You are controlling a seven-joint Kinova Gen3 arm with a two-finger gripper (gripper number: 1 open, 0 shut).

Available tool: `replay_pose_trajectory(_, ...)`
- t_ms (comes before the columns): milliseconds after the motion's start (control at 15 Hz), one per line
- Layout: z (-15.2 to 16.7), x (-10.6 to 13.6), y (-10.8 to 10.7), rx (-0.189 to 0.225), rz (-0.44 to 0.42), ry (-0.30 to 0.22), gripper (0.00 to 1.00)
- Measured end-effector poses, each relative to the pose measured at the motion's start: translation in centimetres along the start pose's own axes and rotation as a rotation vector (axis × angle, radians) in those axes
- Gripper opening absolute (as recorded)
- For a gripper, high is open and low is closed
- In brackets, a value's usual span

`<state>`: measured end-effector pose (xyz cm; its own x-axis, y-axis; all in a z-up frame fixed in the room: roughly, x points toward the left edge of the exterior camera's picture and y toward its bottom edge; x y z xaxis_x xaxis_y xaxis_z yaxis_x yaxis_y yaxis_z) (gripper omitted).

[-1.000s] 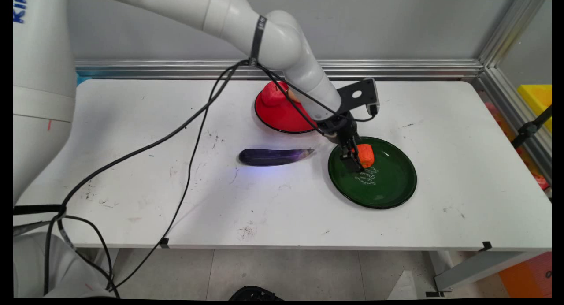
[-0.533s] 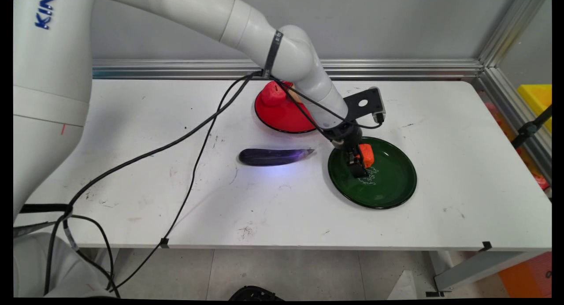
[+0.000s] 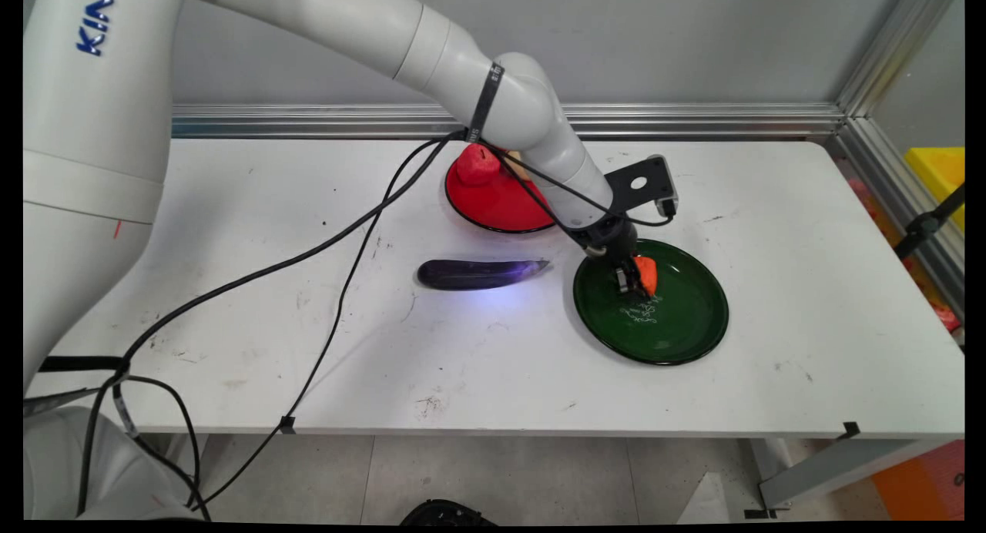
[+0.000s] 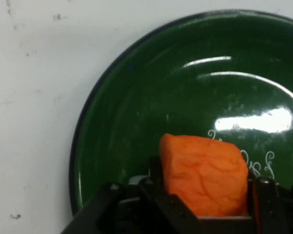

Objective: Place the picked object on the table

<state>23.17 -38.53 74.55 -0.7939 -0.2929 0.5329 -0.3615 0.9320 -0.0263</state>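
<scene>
- Table [image 3: 770,348]: white, scuffed, bounded by a metal rail along the far edge and the right side.
- Arm [image 3: 462,63]: white, reaching from the upper left down and to the right over the table; black cables [image 3: 331,232] hanging from it across the table's left half.
- Green plate [image 3: 685,325]: on the table right of centre; pale script visible on its floor. In the hand view, rim [image 4: 88,122] curving down the left side, glossy highlights on the floor.
- Red plate [image 3: 493,202]: on the table behind and left of the green plate, partly hidden by the arm; carrying a red lump [image 3: 477,163] with a notch in its top.
- Eggplant [image 3: 477,273]: dark purple, lying flat between the two plates' left sides; long axis running left to right, tapered tip pointing right toward the green plate, tip near but clear of the rim.
- Gripper [image 3: 633,280]: black, lowered over the far left part of the green plate, clamped on the orange chunk.
- Orange chunk [image 3: 647,273] [image 4: 205,178]: blocky, wrinkled surface, held between the fingers above the plate floor; contact with the plate not discernible.
</scene>
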Motion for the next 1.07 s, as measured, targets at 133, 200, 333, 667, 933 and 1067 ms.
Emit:
replay_pose_trajectory(133,-0.5,0.1,0.0,0.001,-0.002,0.007,0.00)
replay_pose_trajectory(200,-1.0,0.1,0.1,0.001,-0.003,0.011,0.00)
replay_pose_trajectory(333,-2.6,0.1,0.2,0.003,-0.006,0.019,0.00)
replay_pose_trajectory(667,-7.0,0.3,0.5,0.013,-0.011,0.038,0.00)
replay_pose_trajectory(933,-11.9,-0.4,1.3,0.022,-0.023,0.042,0.00)
replay_pose_trajectory(1067,-14.5,-1.4,2.1,0.025,-0.030,0.033,0.00)
